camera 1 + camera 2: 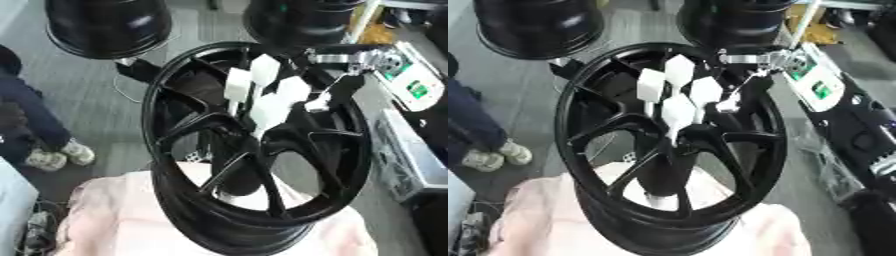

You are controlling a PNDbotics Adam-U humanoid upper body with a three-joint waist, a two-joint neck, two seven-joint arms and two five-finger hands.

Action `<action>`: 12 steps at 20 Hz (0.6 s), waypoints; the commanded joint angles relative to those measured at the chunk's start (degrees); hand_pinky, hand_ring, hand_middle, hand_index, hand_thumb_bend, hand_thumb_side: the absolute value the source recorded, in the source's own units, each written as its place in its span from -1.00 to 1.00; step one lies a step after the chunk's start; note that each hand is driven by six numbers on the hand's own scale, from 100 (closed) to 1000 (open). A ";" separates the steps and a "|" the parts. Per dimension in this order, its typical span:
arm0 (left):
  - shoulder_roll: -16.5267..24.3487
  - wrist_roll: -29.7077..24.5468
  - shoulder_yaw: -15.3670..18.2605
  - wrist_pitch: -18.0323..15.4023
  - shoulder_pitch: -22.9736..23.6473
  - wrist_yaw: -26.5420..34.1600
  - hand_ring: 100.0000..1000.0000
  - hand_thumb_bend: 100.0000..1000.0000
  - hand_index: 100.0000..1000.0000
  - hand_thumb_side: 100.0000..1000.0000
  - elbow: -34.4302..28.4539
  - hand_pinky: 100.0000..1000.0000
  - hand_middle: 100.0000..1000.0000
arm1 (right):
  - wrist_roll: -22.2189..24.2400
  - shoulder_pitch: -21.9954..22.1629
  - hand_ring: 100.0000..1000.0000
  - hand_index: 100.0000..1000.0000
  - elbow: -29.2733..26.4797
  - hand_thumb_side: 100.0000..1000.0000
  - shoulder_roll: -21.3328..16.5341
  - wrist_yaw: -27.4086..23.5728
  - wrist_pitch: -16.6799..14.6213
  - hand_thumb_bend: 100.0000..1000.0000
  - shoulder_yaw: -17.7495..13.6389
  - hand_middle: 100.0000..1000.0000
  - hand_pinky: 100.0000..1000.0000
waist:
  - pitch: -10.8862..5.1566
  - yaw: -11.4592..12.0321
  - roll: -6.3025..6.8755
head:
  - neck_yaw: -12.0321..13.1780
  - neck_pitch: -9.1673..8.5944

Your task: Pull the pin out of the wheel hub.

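Observation:
A black spoked wheel [159, 125] stands tilted on a pink-covered support. Several white pins with chunky, cube-shaped heads [238, 84] stick out of its hub [259, 136], bunched together above the centre. My right arm comes in from the upper right with a silver wrist [346, 57]. Its right hand [343, 89] reaches over the wheel's right spokes. The fingers pinch a small white pin [318, 104] just right of the bunch. My left hand shows in neither view.
Two more black wheels [109, 25] [297, 17] stand at the back. The white part with green circuitry at the right is part of my right arm. Pink cloth [122, 215] covers the support below. A person's leg and shoes [52, 155] are at the left.

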 commanded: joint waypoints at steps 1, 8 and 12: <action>0.86 -0.14 -0.13 0.03 -0.45 -0.11 0.39 -0.57 0.34 0.51 -0.91 0.48 0.20 | 8.00 -1.45 0.48 0.26 -0.16 -0.44 -0.72 0.21 -8.39 -0.53 -0.46 0.50 0.53 | -0.58 0.10 0.22 | -0.12 -0.05; 0.82 -0.15 -0.12 0.08 -0.42 -0.10 0.39 -0.57 0.34 0.51 -0.94 0.48 0.20 | 5.17 -1.68 0.40 -0.14 -0.61 -0.53 -0.69 0.41 -8.40 -0.77 -0.90 0.42 0.49 | -0.62 0.14 0.16 | -0.13 -0.05; 0.82 -0.17 -0.11 0.11 -0.39 -0.11 0.39 -0.57 0.34 0.52 -0.93 0.48 0.20 | 2.81 -1.82 0.32 -0.36 -1.35 -0.60 -0.87 0.28 -8.26 -0.90 -1.34 0.34 0.46 | -0.63 0.13 0.13 | -0.12 -0.05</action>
